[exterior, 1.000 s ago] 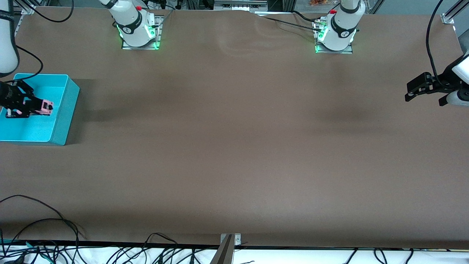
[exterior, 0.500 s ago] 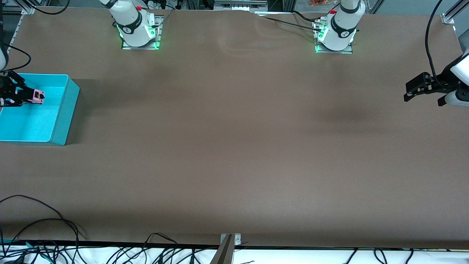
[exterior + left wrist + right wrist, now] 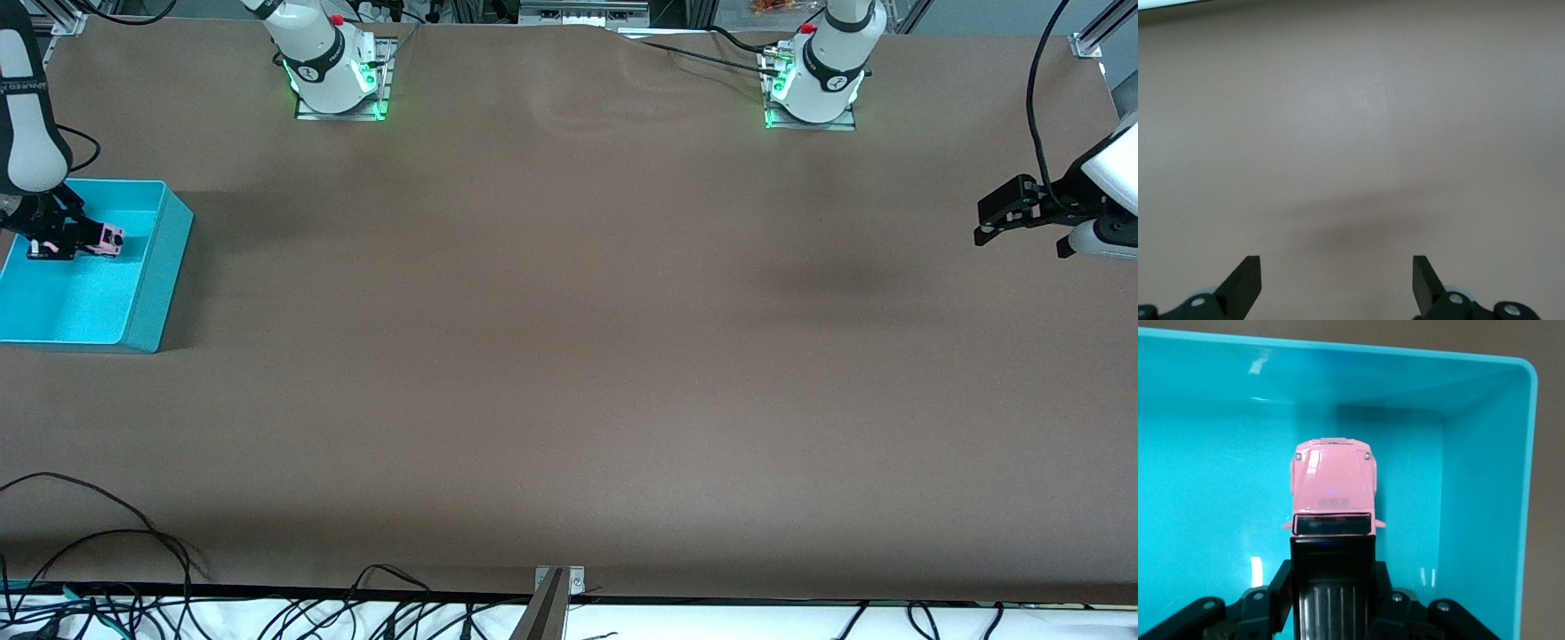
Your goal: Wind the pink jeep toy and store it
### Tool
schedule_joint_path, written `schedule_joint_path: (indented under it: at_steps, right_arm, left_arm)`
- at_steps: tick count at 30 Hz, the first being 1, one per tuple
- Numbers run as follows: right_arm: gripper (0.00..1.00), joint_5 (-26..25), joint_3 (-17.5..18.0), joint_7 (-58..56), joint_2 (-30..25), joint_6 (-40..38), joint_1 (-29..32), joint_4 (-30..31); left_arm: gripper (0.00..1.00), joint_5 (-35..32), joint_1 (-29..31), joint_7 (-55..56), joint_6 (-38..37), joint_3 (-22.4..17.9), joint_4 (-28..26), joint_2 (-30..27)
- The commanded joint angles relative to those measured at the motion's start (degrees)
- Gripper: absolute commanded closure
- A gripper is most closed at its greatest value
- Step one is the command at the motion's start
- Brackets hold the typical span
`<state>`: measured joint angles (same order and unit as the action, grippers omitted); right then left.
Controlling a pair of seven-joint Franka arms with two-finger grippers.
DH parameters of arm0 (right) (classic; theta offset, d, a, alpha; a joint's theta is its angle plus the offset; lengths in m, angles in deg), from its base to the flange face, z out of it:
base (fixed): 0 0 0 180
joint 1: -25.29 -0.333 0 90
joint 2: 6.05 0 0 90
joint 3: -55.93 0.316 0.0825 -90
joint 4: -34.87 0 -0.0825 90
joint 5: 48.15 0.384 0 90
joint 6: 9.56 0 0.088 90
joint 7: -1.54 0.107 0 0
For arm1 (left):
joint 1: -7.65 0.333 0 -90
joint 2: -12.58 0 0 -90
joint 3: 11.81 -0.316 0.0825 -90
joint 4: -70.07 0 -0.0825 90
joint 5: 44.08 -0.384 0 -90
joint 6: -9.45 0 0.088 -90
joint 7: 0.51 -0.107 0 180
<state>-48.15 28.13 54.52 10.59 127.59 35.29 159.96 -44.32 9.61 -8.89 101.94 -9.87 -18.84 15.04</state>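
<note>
The pink jeep toy [image 3: 110, 238] has a pink bonnet and a black roof and rear. My right gripper [image 3: 87, 241] is shut on its black rear part, holding it inside the rim of the turquoise bin [image 3: 160, 284] at the right arm's end of the table. In the right wrist view the pink jeep toy [image 3: 1333, 487] points away from my right gripper [image 3: 1331, 587], with the turquoise bin [image 3: 1485, 487] floor and walls around it. My left gripper [image 3: 980, 232] hangs open over bare table at the left arm's end, and the left gripper [image 3: 1337, 270] has nothing between its fingers.
The two arm bases [image 3: 333, 67] [image 3: 813, 80] stand along the table edge farthest from the front camera. Loose black cables [image 3: 107, 551] and a metal bracket [image 3: 558, 582] lie at the edge nearest the front camera. A wide brown table surface [image 3: 569, 338] lies between the arms.
My right gripper has carried the jeep across the bin away from the front camera, then slightly toward the bin's inner wall. My left gripper has stayed about where it was.
</note>
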Motion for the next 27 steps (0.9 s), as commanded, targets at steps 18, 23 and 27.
schedule_joint_path:
  at_steps: [18,23,27]
  right_arm:
    - [0.18,0.1,0.6,-1.0,5.5,8.0,3.0,1.6]
    - [0.00,0.1,0.6,-0.9,5.1,8.3,2.9,1.6]
    - [0.00,0.1,0.7,-1.2,3.8,7.9,2.8,1.4]
  left_arm:
    - [0.00,-1.0,-0.3,1.2,-1.3,-0.2,3.1,0.9]
    - [0.00,-0.8,-0.4,5.1,-1.3,-0.2,3.1,1.0]
    - [0.00,-0.7,-0.3,6.8,-1.3,-0.2,3.0,1.0]
